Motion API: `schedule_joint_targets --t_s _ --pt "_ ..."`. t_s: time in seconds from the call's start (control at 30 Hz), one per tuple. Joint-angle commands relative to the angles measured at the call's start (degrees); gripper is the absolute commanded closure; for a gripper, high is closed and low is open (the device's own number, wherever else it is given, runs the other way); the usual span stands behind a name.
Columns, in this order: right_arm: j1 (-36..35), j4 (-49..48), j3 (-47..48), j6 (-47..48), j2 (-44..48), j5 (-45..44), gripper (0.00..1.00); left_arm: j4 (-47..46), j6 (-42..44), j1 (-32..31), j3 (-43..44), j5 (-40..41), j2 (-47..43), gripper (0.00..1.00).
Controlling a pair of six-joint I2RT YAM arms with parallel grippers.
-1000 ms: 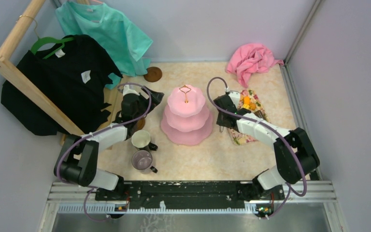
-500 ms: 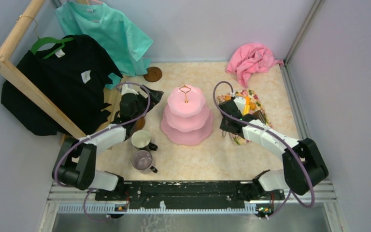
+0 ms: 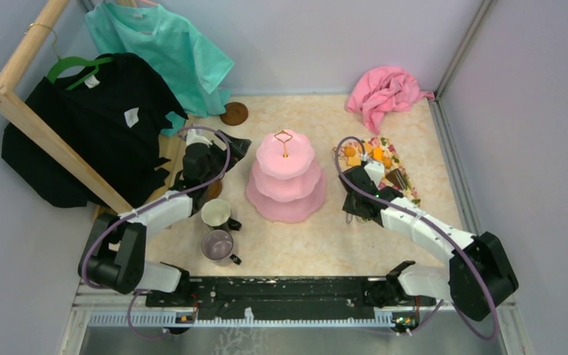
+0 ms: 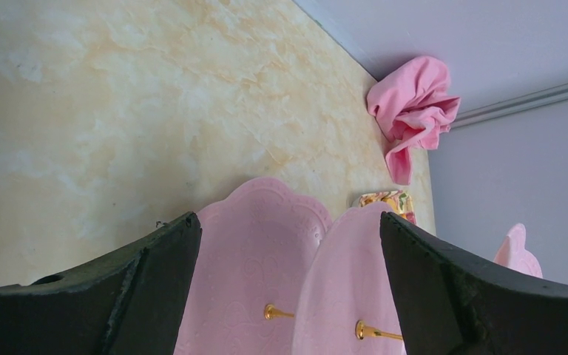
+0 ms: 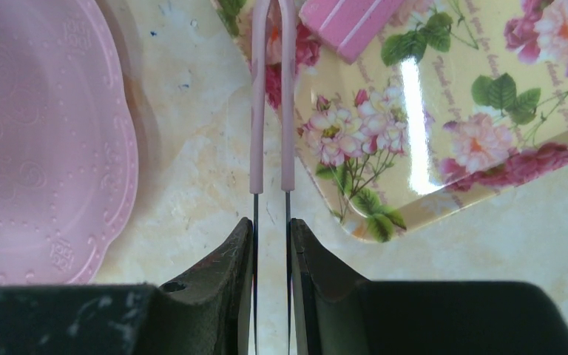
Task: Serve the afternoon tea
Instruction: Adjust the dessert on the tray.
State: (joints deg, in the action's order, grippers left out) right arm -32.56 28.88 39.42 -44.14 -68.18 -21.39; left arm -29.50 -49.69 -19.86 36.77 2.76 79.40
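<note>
From here I judge the tea service barely begun. All three tiers of the pink cake stand [image 3: 286, 181] look bare in the overhead view. It stands in the middle of the table [image 3: 318, 244], between my two arms.

The small orange, yellow and brown snacks [image 3: 373, 155] all lie on the floral tray [image 5: 444, 148], just right of the stand. A pink striped piece [image 5: 344, 22] sits on the tray as well.

My right tool [image 5: 271, 229] is clamped on a pair of tongs [image 5: 259, 111]. Their pink arms reach over the tray's edge toward that striped piece. Their ends run out of the wrist view, so I cannot tell whether they touch anything. No snack is between them where I can see.

My left tool [image 4: 285, 222] stands wide apart and holds nothing. It hangs left of the stand and looks across at it.

The white mug [image 3: 215, 212] and the grey-purple mug [image 3: 217, 244] sit side by side on the bare table near the left arm. One brown saucer [image 3: 234, 113] lies well apart from them at the far side.

I reckon what is left is carrying the snacks across to the tiers and setting each mug on a saucer.
</note>
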Motion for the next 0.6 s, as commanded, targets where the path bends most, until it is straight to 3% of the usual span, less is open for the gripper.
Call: schedule_joint_targets --t_s 0.0,0.57 --pt "-2.9 3.3 0.5 -3.3 3.2 -3.5 0.87 -0.1 -0.2 -0.6 -0.6 -0.8 -2.0 0.05" --pt "-4.5 13.8 -3.1 -11.5 12.3 -7.5 0.88 -0.2 -0.8 -1.8 -1.4 -1.4 -3.7 0.05"
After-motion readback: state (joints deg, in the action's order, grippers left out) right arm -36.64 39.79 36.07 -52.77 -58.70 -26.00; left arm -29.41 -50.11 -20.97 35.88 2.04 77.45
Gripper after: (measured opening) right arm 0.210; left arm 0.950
